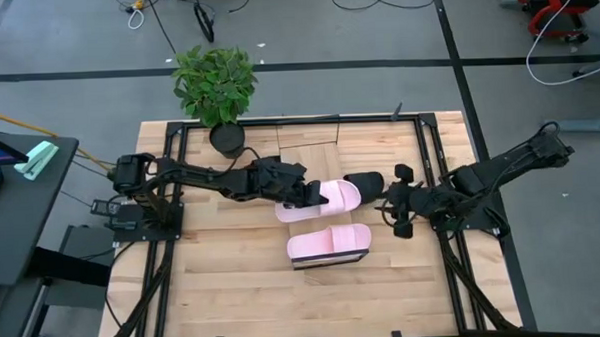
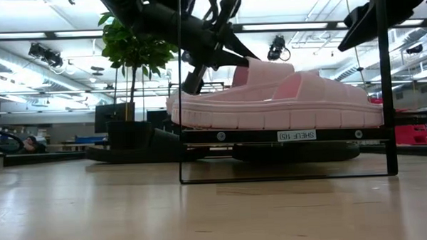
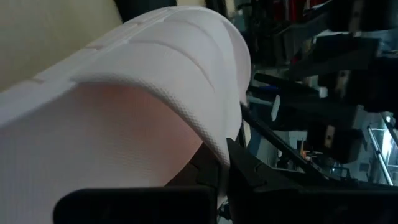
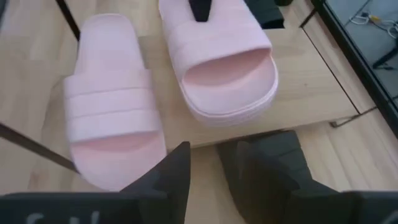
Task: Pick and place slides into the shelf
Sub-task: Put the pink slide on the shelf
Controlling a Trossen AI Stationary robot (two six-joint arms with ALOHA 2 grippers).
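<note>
One pale pink slide [image 1: 328, 245] lies flat on the light wood shelf [image 4: 298, 81], which carries a label on its black rail [image 2: 296, 135]. My left gripper [image 1: 306, 193] is shut on the second pink slide [image 1: 331, 197], just beyond the first one and over the same board. In the right wrist view the two slides [image 4: 112, 106] [image 4: 217, 56] lie side by side. One black slide [image 1: 366, 183] lies on the table by the shelf's right end. My right gripper [image 1: 386, 207] hovers high over the table next to it, slightly open and empty [image 4: 202, 149]. My left gripper pinches the edge of the pink slide's wide strap [image 3: 221, 163]. One finger [image 3: 261, 180] is on one side of the edge and the other finger [image 3: 137, 205] is on the other side. The fingers come in from the table's left, slanting down. The slide sits higher than its mate in the low view [image 2: 262, 72]. I cannot tell whether its sole touches the board.
A potted plant [image 1: 215, 86] stands at the table's far edge, left of centre. Thin black frame posts [image 2: 178, 100] [image 2: 387, 92] rise at the shelf's ends. The black slide [image 4: 280, 158] lies well below my right gripper's fingers. Bare tabletop [image 1: 234, 291] stretches toward the near edge.
</note>
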